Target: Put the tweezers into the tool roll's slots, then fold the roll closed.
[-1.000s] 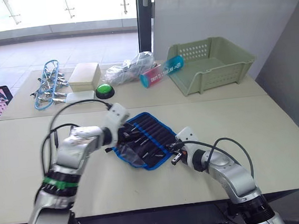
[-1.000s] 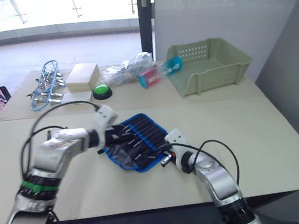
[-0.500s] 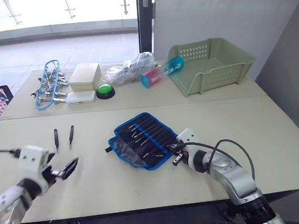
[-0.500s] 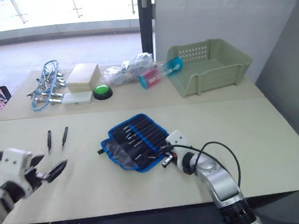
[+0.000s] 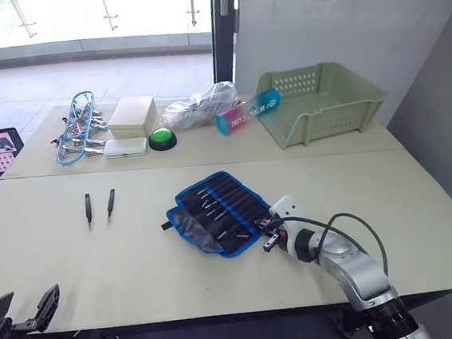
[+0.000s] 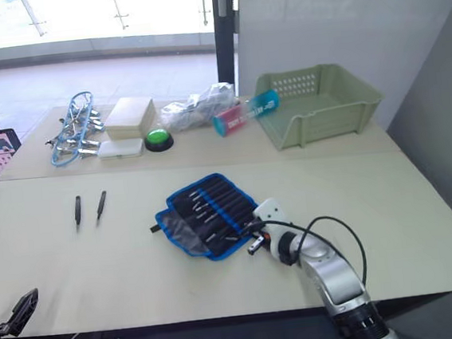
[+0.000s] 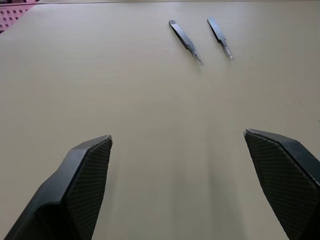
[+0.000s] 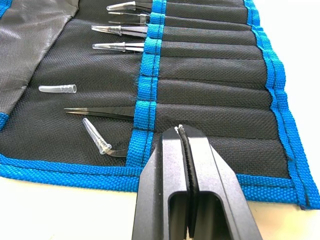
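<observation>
Left gripper [image 5: 24, 315] spread wide, off the worktop's [image 5: 139, 266] near edge; right gripper [image 8: 184, 134] pressed together, empty, at the tool roll's [image 5: 222, 212] near border. Roll lay open mid-worktop, several slots [image 8: 210, 90] filled. Farther left, two tweezers [image 5: 99, 207] loose — unslotted, fold undone.

Beige table [image 5: 138, 258] carries: open tool roll [image 5: 218, 213] centre; two tweezers [image 5: 99, 206] left; basket [image 5: 319, 100], box [image 5: 132, 115], green button [image 5: 160, 136], bag [image 5: 196, 108] at rear.
</observation>
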`<control>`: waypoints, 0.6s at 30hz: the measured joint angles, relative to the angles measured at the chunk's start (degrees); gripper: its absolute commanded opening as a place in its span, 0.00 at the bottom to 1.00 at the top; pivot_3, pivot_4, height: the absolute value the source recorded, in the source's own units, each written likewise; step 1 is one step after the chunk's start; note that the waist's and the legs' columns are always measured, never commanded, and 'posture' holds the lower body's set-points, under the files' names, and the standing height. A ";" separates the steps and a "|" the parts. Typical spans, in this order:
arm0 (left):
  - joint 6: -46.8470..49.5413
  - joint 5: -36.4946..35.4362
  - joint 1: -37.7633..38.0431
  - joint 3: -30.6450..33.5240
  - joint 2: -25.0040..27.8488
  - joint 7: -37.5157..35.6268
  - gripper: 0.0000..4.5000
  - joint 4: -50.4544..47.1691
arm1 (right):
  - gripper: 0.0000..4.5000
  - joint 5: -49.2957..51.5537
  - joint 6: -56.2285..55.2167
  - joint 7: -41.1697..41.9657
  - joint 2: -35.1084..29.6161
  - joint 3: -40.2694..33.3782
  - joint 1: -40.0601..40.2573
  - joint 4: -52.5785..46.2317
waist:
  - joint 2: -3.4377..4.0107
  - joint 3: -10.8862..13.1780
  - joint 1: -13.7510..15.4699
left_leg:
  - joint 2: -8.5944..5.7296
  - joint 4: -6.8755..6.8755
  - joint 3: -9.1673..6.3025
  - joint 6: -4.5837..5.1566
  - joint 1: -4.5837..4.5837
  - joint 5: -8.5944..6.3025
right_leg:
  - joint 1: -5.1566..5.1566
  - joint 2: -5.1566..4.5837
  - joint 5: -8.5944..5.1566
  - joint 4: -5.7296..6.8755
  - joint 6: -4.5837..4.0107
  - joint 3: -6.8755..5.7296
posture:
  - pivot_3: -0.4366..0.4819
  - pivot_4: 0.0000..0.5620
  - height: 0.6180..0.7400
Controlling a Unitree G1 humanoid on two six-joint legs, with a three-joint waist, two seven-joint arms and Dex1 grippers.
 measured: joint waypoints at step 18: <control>1.76 4.40 -18.95 -14.24 4.16 11.05 0.99 13.38 | 0.00 -0.01 0.00 -0.13 0.48 -0.11 -0.51 0.23 | -0.08 -0.06 -0.07 | -0.01 0.00 -0.01 -0.02 0.02 0.01 | 0.01 0.00 0.00 0.07 0.00 -0.01 | 0.48 0.27 0.81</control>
